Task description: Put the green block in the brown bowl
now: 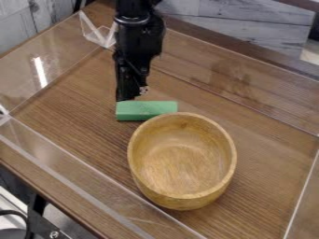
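The green block point(145, 110) lies flat on the wooden table, just behind the far rim of the brown bowl point(182, 159) and apart from it. The bowl stands upright with an empty hollow. My gripper point(131, 94) points straight down over the block's left end, its dark fingertips just above the block and holding nothing. The fingers stand a little apart.
A clear plastic wall point(75, 201) runs along the table's near and left edges. A clear plastic piece lies behind the arm. Bare wood table point(249, 93) stretches to the right of the arm.
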`<state>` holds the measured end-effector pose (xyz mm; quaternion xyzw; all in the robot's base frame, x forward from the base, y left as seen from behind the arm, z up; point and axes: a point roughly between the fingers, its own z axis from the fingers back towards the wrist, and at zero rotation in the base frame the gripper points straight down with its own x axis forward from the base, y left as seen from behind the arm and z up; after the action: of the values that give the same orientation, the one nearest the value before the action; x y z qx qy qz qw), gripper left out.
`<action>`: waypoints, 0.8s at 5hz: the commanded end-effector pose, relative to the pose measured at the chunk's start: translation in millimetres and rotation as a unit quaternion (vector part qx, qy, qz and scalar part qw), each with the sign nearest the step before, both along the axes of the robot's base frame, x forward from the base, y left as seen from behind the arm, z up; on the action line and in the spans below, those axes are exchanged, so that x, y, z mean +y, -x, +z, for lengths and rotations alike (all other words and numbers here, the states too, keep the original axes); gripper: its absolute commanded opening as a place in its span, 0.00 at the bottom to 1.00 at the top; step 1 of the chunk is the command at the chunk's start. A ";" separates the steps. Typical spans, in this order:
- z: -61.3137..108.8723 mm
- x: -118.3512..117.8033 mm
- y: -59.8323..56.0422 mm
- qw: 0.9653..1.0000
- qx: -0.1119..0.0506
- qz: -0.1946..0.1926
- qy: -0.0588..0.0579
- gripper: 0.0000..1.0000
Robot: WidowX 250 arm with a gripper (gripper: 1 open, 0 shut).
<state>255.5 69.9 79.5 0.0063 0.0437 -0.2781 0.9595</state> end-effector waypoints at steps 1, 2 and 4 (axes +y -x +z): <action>12.5 8.1 -15.1 0.999 -0.046 -0.006 -0.011 1.00; 3.0 9.3 -17.5 0.998 -0.053 -0.016 -0.011 1.00; -17.0 11.1 -20.5 0.998 -0.060 -0.027 -0.004 1.00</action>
<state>269.6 77.0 51.2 0.0163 0.0057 -0.3061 0.9518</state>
